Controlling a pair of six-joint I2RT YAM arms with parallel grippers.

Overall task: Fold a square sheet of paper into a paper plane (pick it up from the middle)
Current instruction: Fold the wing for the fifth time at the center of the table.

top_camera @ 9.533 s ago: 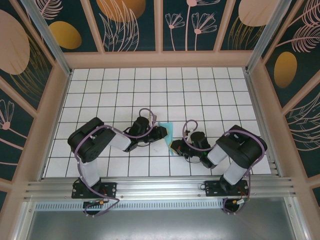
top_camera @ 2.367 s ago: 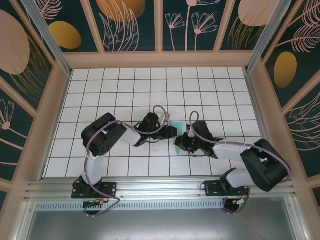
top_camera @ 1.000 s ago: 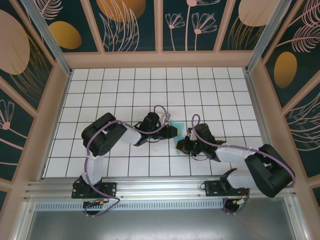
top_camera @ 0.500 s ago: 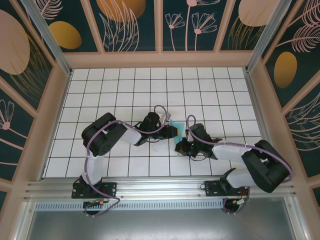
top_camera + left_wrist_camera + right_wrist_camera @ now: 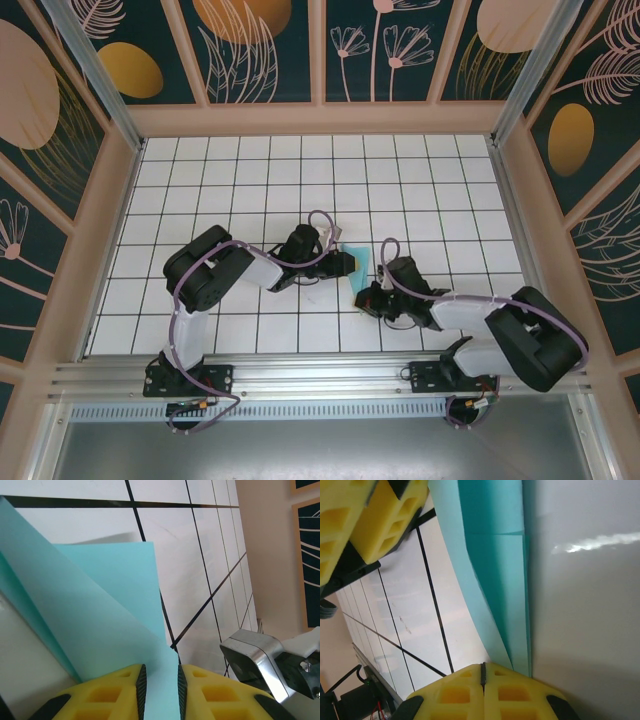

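**1. Paper** (image 5: 105,610). Thin, smooth, matt turquoise sheet, folded. At least two layers show, with straight crisp edges and one sharp corner. It fans up and away from the left gripper (image 5: 159,680) and casts a soft shadow on the tiles behind.

**2. Left gripper.** Yellow moulded pads (image 5: 115,690) with square cut-outs and black ribbed inner faces. They are slightly apart over the paper, and a narrow strip of paper fills the gap.

**3. Right gripper** (image 5: 482,672). It has the same yellow pads, pressed together along a hairline seam with nothing between them. It sits just beside the left gripper, to its right and nearer the arm bases. A creased fold of paper runs down to the outer side of one pad, but whether they touch cannot be told.

**4. Table** (image 5: 240,180). Glossy white tiles with thin black grid lines, lying under the left gripper. There is glare on the surface.

**5. Cable** (image 5: 318,216). Purple, looped just behind the left gripper's wrist.

**6. Wall panels** (image 5: 250,40). Dark teal with peach leaf and flower motifs in peach frames, well beyond the left gripper.

**7. Rail** (image 5: 320,375). Ribbed aluminium, well in front of the left gripper.

**Obstruction.** From above, both wrists cover most of the paper, so a small turquoise patch shows just right of the left gripper.
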